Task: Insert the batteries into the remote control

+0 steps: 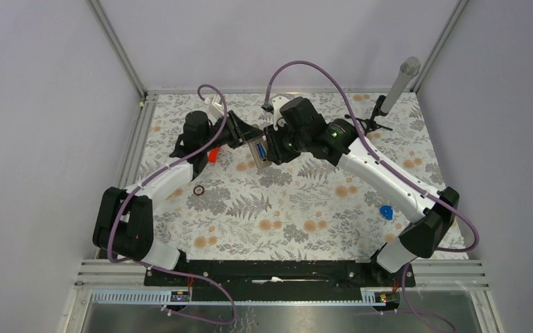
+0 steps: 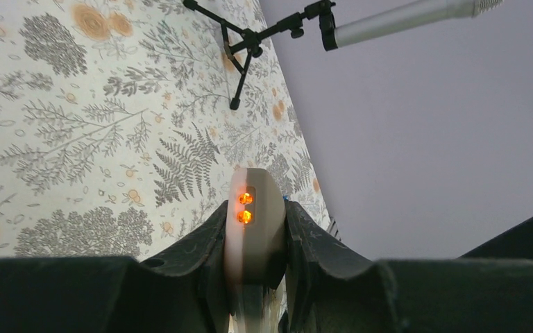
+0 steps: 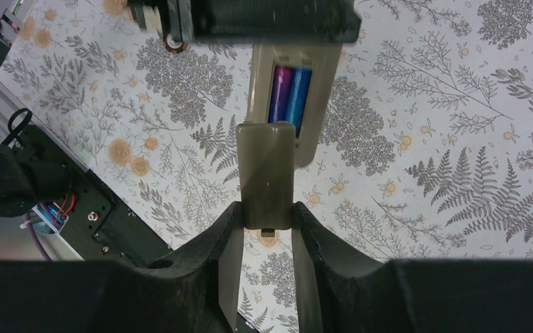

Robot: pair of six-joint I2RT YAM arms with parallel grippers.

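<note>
Left fingers (image 2: pixel 196 251) clamp the likely light, rigid remote control (image 2: pixel 253 229) by its edges; right fingers (image 3: pixel 227 250) pinch its battery cover (image 3: pixel 267 173).

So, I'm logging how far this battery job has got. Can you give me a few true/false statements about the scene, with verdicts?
1. Both batteries sit in the recess of the remote control. True.
2. The right hand is empty. False: it is shut on the grey cover.
3. The left hand grips the remote control. True.
4. The grey cover is closed over the recess. False: the batteries lie uncovered, and the cover's front edge is at the near end of the recess.
5. The bright-blue lumpy object lies beside the left arm. False: it lies on the table next to the right arm.
</note>
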